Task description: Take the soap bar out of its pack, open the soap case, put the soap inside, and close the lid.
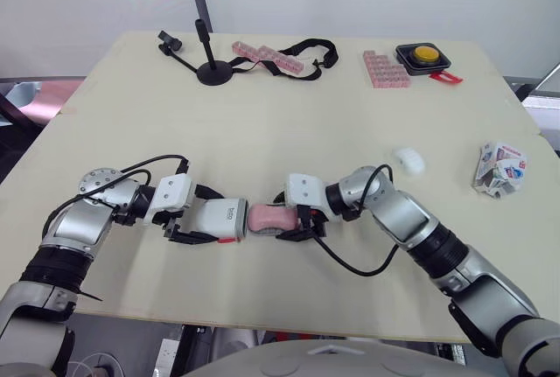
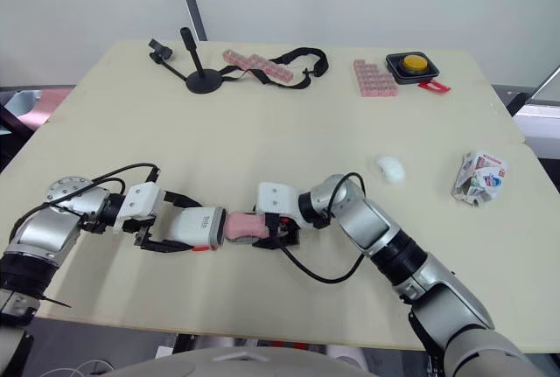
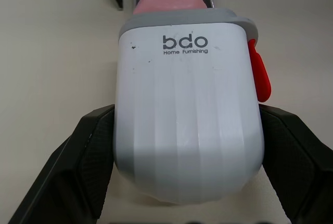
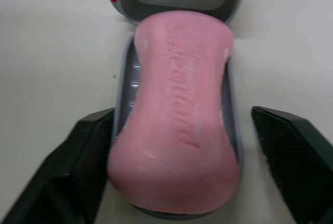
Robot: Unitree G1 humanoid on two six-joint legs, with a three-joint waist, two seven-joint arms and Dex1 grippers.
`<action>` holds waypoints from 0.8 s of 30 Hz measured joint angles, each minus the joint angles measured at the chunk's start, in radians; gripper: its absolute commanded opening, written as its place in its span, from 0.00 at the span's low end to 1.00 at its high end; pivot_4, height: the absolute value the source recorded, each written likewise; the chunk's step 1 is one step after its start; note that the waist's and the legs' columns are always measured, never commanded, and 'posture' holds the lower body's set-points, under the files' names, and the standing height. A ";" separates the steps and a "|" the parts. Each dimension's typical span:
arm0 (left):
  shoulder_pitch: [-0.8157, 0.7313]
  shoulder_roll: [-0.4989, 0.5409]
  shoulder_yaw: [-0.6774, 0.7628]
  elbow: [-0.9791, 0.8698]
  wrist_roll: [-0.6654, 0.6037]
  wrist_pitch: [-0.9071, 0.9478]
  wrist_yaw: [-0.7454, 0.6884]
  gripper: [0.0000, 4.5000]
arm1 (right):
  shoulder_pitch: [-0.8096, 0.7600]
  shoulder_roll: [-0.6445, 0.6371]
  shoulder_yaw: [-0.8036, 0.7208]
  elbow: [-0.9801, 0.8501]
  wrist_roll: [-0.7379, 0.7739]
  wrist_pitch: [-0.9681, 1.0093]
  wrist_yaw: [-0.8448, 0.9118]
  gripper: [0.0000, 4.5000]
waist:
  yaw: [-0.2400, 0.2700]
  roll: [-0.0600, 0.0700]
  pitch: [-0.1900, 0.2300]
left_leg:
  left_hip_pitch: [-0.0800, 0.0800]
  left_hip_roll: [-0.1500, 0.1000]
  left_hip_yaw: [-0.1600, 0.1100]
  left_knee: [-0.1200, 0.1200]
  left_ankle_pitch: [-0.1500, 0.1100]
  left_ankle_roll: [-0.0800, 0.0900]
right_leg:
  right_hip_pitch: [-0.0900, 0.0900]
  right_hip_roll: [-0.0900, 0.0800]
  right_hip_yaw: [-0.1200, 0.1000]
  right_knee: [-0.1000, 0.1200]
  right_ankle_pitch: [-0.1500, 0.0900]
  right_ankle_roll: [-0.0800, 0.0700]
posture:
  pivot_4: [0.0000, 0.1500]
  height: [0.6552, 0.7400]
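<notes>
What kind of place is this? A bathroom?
Probably not: it looks like a robot testing lab. The soap case sits on a plain table with a black stand and a yellow push button.

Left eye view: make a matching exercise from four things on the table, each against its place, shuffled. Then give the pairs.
Things:
1. soap bar
2. white case cover
3. crumpled pack
4. yellow button

Places:
A. far right corner of the table
B. gripped by the left claw
C. lying on the grey tray, between the fingers of the right claw
D. near the table's right edge

Pairs: 1-C, 2-B, 3-D, 4-A
</notes>
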 measured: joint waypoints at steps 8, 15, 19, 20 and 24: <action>0.001 -0.001 0.000 0.000 0.001 0.000 0.012 0.77 | 0.009 0.000 -0.009 -0.011 0.001 0.002 -0.008 0.57 | -0.001 0.000 0.000 | 0.002 0.000 0.000 0.000 0.000 -0.001 | 0.002 0.000 0.000 -0.001 0.000 0.000 | 1.00 0.99; -0.002 -0.028 -0.002 -0.019 0.002 0.032 0.048 0.77 | 0.079 -0.096 -0.079 -0.099 0.029 0.035 -0.005 0.57 | 0.014 -0.001 -0.001 | 0.000 -0.001 0.000 0.000 0.000 0.000 | 0.002 -0.002 -0.001 -0.002 0.000 0.000 | 1.00 0.99; -0.020 -0.081 -0.024 -0.045 0.009 0.072 0.084 0.77 | 0.152 -0.232 -0.165 -0.178 0.069 0.068 0.022 0.57 | 0.017 -0.001 -0.001 | 0.000 -0.001 0.000 0.000 0.000 0.000 | 0.002 -0.001 -0.001 -0.002 0.000 0.000 | 1.00 0.99; -0.029 -0.097 -0.031 -0.049 0.010 0.085 0.092 0.77 | 0.165 -0.266 -0.185 -0.189 0.080 0.076 0.034 0.57 | 0.016 -0.001 -0.001 | 0.000 -0.001 0.000 -0.001 0.000 0.000 | 0.002 -0.001 0.000 -0.003 0.000 0.000 | 1.00 0.99; -0.092 -0.162 -0.064 -0.054 0.020 0.122 0.114 0.77 | 0.190 -0.346 -0.237 -0.215 0.104 0.078 0.062 0.57 | 0.006 -0.001 0.000 | 0.001 0.000 0.000 -0.001 0.000 -0.001 | 0.002 0.000 0.001 -0.004 0.000 0.000 | 1.00 0.99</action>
